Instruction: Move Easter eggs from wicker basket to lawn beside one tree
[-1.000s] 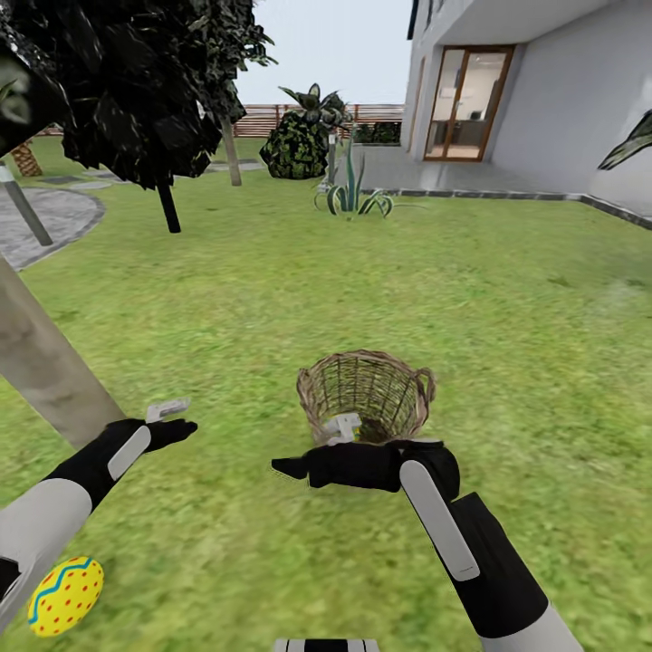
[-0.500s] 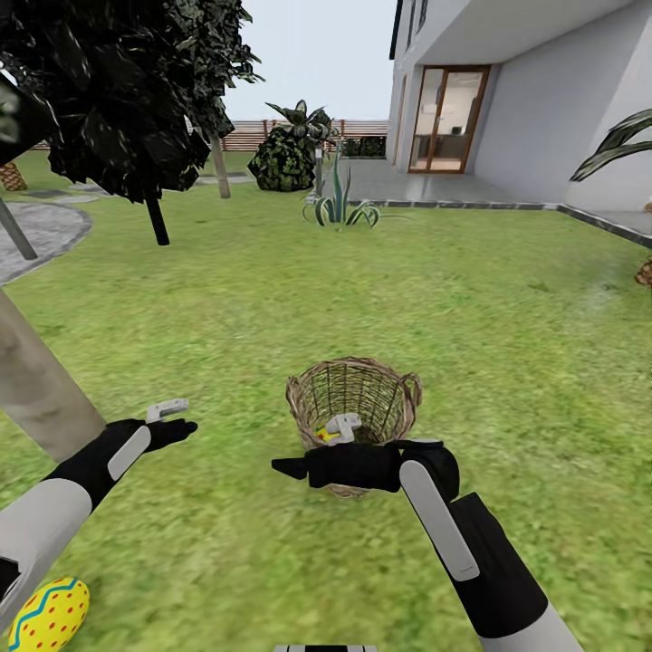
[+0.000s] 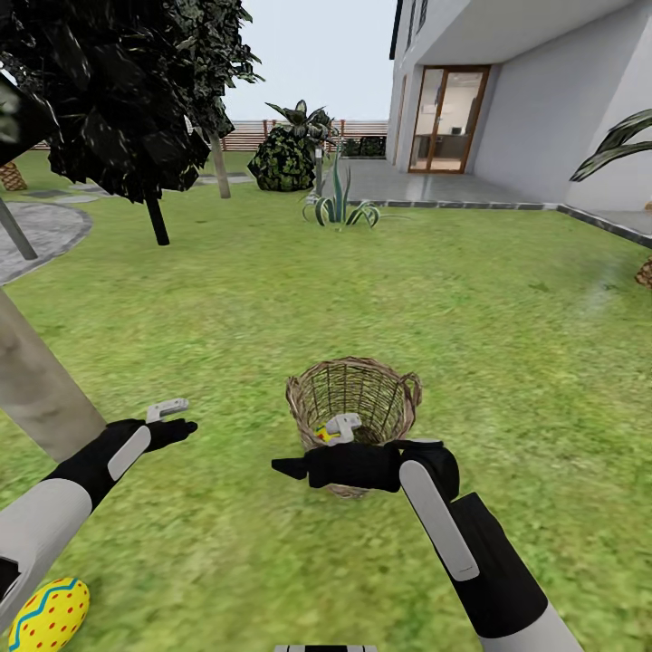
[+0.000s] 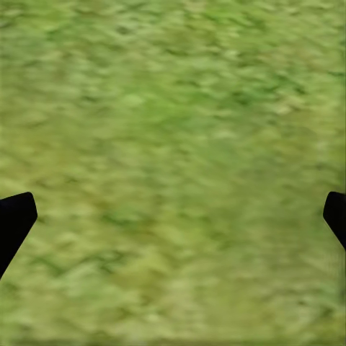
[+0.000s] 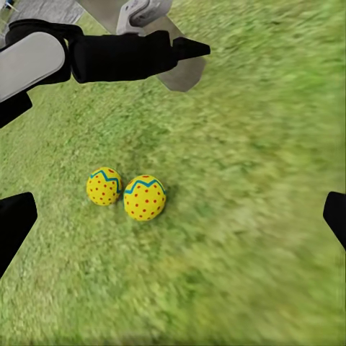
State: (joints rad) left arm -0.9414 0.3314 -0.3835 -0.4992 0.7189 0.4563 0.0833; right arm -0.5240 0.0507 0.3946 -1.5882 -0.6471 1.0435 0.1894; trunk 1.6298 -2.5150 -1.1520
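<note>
A: How does the left gripper (image 3: 186, 428) stand?

B: It is held out over the lawn (image 3: 507, 308), just in front of the pale leaning tree (image 3: 36, 380). In its wrist view the two dark fingertips (image 4: 14, 220) sit at opposite edges with bare grass between them, so it is spread wide and holds nothing.

A: And the right gripper (image 3: 282, 467)?

B: It points across toward the left arm, in front of the basket (image 3: 355, 398). Its fingertips (image 5: 14, 223) are also far apart in the wrist view, with nothing between them.

A: Where are the eggs?

B: Two eggs (image 5: 145, 197) lie side by side on the grass, nearly touching, seen in the right wrist view below the left arm, with the trunk's foot just beyond that arm. Each is yellow with red dots and a blue zigzag. In the head view one egg (image 3: 47, 616) shows at the lower left corner, near the trunk.

A: And the basket?

B: Upright on the lawn, just beyond the right wrist. A bit of yellow (image 3: 323, 436) shows through the open top; I cannot tell more of it.
</note>
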